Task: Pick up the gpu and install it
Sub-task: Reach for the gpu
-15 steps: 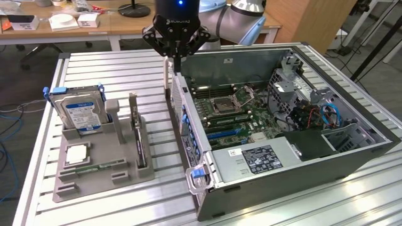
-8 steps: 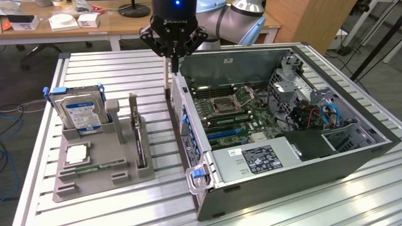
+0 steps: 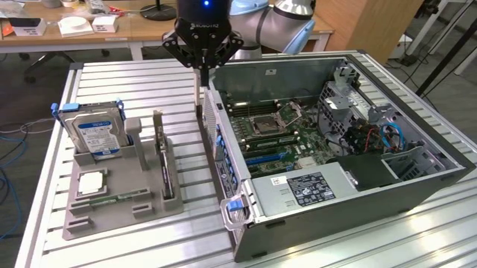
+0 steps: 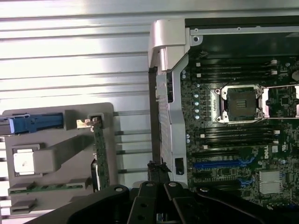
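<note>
The gpu stands on edge in a slot of the grey holder, a thin green board with a silver bracket at its far end. In the wrist view the gpu is a narrow green strip on the holder. My gripper hangs high above the table, fingers shut with nothing between them. It is over the edge of the rear wall of the open computer case, well above the gpu. My gripper sits over the case's rear edge in the wrist view.
A blue-labelled hard drive stands upright in the holder, with a processor lying flat and a memory stick standing on its long edge there. The motherboard lies exposed inside the case, with blue slots. Desks and boxes stand behind the slatted table.
</note>
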